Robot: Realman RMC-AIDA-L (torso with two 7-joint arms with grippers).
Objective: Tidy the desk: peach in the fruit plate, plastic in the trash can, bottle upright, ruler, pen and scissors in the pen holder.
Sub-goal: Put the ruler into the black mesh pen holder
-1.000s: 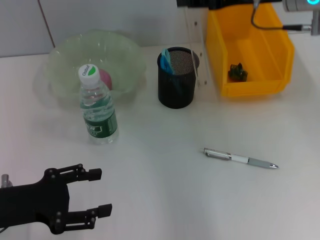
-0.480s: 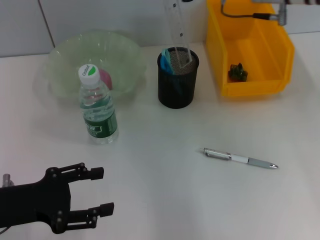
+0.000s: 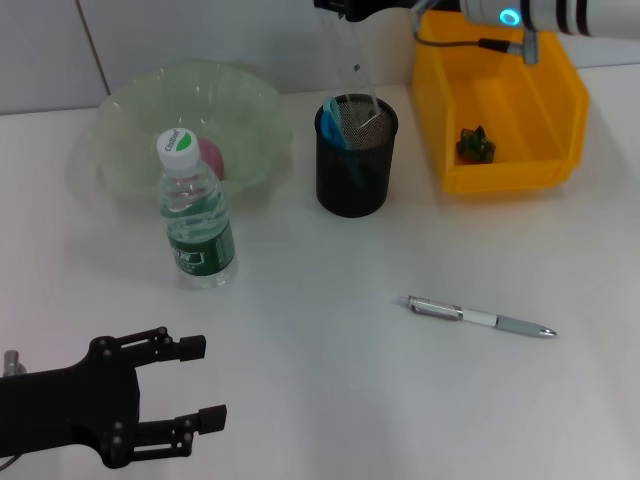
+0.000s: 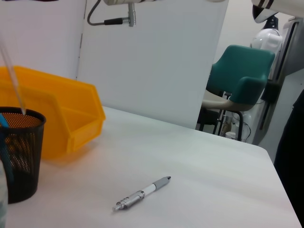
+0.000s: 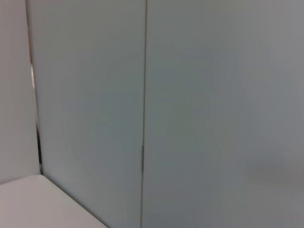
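Note:
My right gripper point(image 3: 347, 8) hangs at the top edge of the head view, above the black mesh pen holder point(image 3: 355, 160), shut on the top of a clear ruler point(image 3: 355, 62) whose lower end stands inside the holder. Blue scissors point(image 3: 331, 118) rest in the same holder. The pen point(image 3: 480, 318) lies on the table to the right front and also shows in the left wrist view point(image 4: 142, 192). The bottle point(image 3: 196, 215) stands upright. A pink peach point(image 3: 211, 155) sits in the green glass fruit plate point(image 3: 130, 110). Green plastic point(image 3: 475, 145) lies in the yellow bin point(image 3: 560, 100). My left gripper point(image 3: 208, 382) rests open at the front left.
The yellow bin stands right beside the pen holder, at the back right. The bottle stands directly in front of the fruit plate. A wall runs close behind the table, and the right wrist view shows mostly that wall. A green chair point(image 4: 240, 85) stands beyond the table's edge.
The right arm swung left over the pen holder. The ruler went from beside the holder's rim to standing inside it. The left arm stayed put.

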